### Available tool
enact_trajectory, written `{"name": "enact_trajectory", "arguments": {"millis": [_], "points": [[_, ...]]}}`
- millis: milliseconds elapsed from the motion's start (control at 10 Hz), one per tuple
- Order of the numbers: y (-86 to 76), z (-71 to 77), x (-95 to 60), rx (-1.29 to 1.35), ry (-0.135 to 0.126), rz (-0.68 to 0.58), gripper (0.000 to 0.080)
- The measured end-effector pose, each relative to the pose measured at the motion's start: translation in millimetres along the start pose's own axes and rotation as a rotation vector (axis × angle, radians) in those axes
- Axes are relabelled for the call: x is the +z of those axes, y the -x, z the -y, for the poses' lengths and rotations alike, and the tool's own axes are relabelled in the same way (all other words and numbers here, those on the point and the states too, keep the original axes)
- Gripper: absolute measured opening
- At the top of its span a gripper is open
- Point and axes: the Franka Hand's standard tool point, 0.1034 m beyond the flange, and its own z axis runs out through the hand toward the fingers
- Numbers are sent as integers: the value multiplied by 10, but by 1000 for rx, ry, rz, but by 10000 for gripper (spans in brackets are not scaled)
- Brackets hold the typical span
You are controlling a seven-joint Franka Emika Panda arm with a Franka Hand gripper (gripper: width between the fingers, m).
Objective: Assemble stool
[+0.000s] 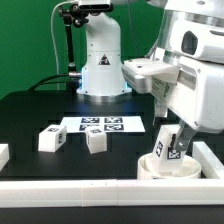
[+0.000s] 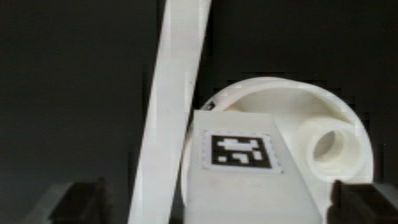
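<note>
The gripper (image 2: 217, 205) hangs wide open around the tagged leg (image 2: 240, 152), not touching it, at the round seat (image 2: 294, 105) near the bench (image 1: 30, 110) edge.

The arm (image 1: 190, 70) runs off the picture high above the seat (image 1: 150, 170), and the tagged leg hides part of the seat. The gripper (image 1: 172, 140) over the seat has its tips hidden by the leg. Far from the seat, a white block (image 1: 3, 155) is cut by the edge. Close up, the fingers (image 2: 365, 200) beside the seat are dark, blurry and cut short.
</note>
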Motion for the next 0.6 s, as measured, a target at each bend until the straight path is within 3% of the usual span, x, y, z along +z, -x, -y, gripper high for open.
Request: {"name": "enact_trajectory", "arguments": {"millis": [100, 200, 300, 600], "points": [[8, 1, 2, 1, 0, 0, 514], [15, 5, 6, 2, -2, 0, 375], [20, 7, 8, 3, -3, 0, 337], [29, 14, 10, 37, -6, 0, 337]]}}
